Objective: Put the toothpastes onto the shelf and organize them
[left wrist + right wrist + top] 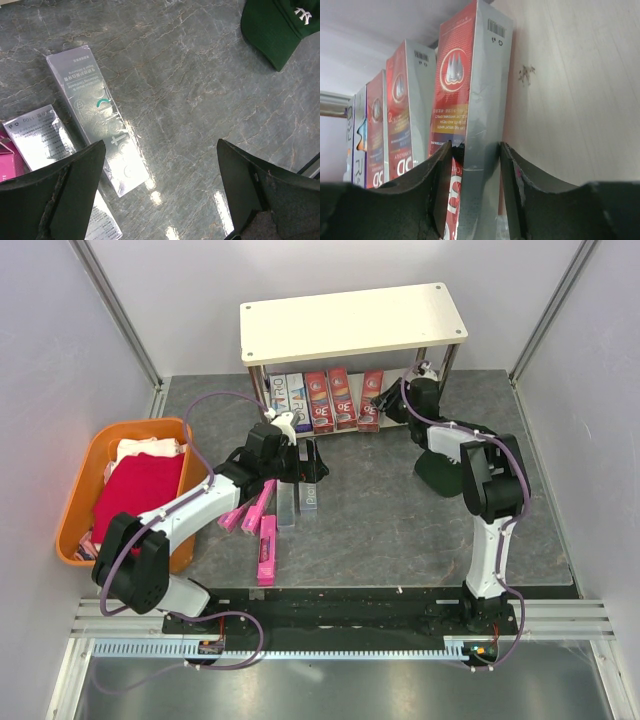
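Cardboard, light but crushable: the right gripper (476,155) is clamping the upright red toothpaste box (470,100) across its narrow sides on the cream two-tier shelf (350,320) at twelve o'clock; the left gripper (160,145), spread wide, is hovering over a glossy silver-grey box (95,110).

The counter (200,85) looks like grey veined stone, smooth and glossy, with bright glare spots. The silver boxes (97,115) on it are mirror-shiny foil-faced card. The red box (470,125) is glossy printed card with a metallic silver side, slightly creased. The shelf (570,90) is pale wood-grain board, matt; its leg (331,104) is polished metal. The left end effector (161,147) has matt black plastic fingers (55,200), scuffed. The cap (272,30) is green woven cloth. The basket (76,498) is smooth orange plastic; the red cloth (135,495) is matt.
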Robot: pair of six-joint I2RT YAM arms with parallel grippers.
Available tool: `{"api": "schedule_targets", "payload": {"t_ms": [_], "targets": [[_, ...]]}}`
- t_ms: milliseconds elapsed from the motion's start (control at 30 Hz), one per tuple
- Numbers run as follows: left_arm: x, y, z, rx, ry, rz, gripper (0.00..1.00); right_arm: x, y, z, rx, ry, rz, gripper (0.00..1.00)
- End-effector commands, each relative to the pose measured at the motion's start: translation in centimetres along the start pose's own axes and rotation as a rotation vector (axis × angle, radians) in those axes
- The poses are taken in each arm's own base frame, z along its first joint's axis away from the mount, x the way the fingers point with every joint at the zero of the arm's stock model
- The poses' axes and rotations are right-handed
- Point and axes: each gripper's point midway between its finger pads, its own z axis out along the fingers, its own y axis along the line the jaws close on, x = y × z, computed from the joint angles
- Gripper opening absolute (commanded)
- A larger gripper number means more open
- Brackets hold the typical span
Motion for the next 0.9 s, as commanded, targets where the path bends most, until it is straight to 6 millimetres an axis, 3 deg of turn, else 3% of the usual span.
{"api": "schedule_targets", "payload": {"t_ms": [0, 267, 500, 700, 867], "targets": [[-0.6, -0.6, 0.3, 0.031, -0.021, -0.021, 0.99, -2.3, -0.1, 1.7, -0.005, -0.089, 0.028, 0.49], [-0.5, -0.7, 0.4, 0.039, -0.013, -0.028, 0.99, -1.5, 1.8, 3.5, -0.113, -0.049, 0.031, 0.57], [-0.3, -0.8, 0.6, 0.049, -0.005, -0.031, 0.99, 0.8, 4.1, 3.8, -0.18, 0.006, 0.004, 0.6], [-0.1, -0.8, 0.6, 0.049, -0.001, -0.033, 0.99, 1.5, 4.5, 3.4, -0.193, 0.028, 0.008, 0.6], [-0.1, -0.8, 0.6, 0.05, -0.003, -0.033, 0.99, 2.0, 3.6, 2.8, -0.166, 0.025, 0.012, 0.64]]}}
